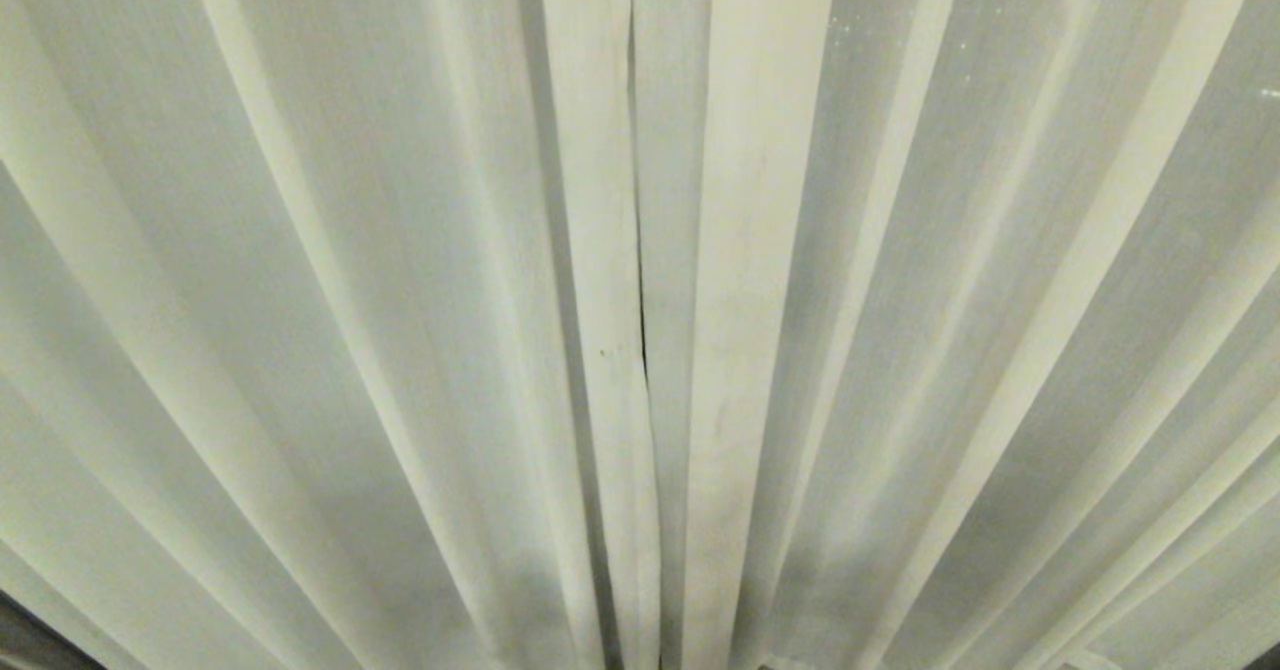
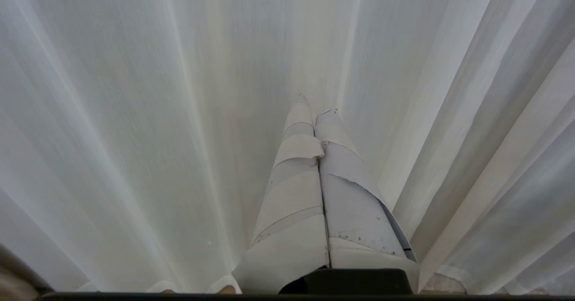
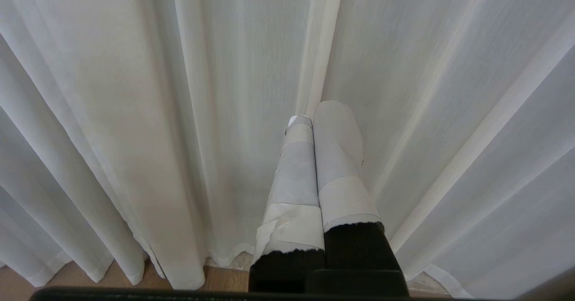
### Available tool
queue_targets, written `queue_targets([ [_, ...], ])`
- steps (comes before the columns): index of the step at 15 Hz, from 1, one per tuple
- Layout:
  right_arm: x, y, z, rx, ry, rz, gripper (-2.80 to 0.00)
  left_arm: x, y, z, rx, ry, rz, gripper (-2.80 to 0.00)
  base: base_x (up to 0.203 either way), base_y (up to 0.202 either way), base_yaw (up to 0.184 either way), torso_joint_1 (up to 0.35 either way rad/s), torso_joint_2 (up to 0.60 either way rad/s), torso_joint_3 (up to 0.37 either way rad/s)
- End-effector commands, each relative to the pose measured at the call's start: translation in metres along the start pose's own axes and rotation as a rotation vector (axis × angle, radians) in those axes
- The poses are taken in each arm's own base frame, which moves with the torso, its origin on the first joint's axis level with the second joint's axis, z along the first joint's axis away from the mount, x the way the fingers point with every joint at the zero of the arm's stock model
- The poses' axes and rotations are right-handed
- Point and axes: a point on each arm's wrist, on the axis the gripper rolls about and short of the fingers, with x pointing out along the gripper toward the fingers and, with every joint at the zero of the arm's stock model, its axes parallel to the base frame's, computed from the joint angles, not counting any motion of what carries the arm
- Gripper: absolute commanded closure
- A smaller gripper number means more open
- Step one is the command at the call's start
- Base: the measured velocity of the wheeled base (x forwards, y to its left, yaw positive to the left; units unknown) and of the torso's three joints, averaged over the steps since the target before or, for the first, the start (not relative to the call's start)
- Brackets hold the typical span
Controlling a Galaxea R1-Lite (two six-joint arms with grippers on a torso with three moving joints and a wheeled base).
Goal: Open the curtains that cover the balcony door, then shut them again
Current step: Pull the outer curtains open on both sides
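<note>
The cream pleated curtains fill the head view, drawn together. The left panel [image 1: 400, 300] and the right panel [image 1: 900, 300] meet at a thin dark seam [image 1: 638, 280] near the middle. The balcony door is hidden behind them. Neither arm shows in the head view. In the left wrist view my left gripper [image 2: 316, 108] is shut, its tape-wrapped fingers [image 2: 296, 193] pressed together, empty, pointing at the curtain fabric [image 2: 134, 112]. My right gripper [image 3: 312, 117] is also shut with nothing in it, low in front of the curtain folds [image 3: 179, 112] near the hem.
Wooden floor [image 3: 112, 278] shows under the curtain hem in the right wrist view, with a pale strip [image 3: 238, 260] just behind the hem. A dark patch [image 1: 30, 640] sits at the lower left corner of the head view.
</note>
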Motion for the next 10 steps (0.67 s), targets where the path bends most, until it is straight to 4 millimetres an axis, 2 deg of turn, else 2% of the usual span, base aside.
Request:
queue_targets([
  [1, 0.0001, 0.0, 0.0001, -0.001, 0.001, 0.001, 0.0, 0.0, 0.0, 0.0, 0.0, -0.001, 0.003, 0.0, 0.0, 0.0, 0.0, 0.0, 0.0, 0.0],
  [10, 0.0001, 0.0, 0.0001, -0.001, 0.001, 0.001, 0.0, 0.0, 0.0, 0.0, 0.0, -0.001, 0.001, 0.0, 0.0, 0.0, 0.0, 0.0, 0.0, 0.0],
])
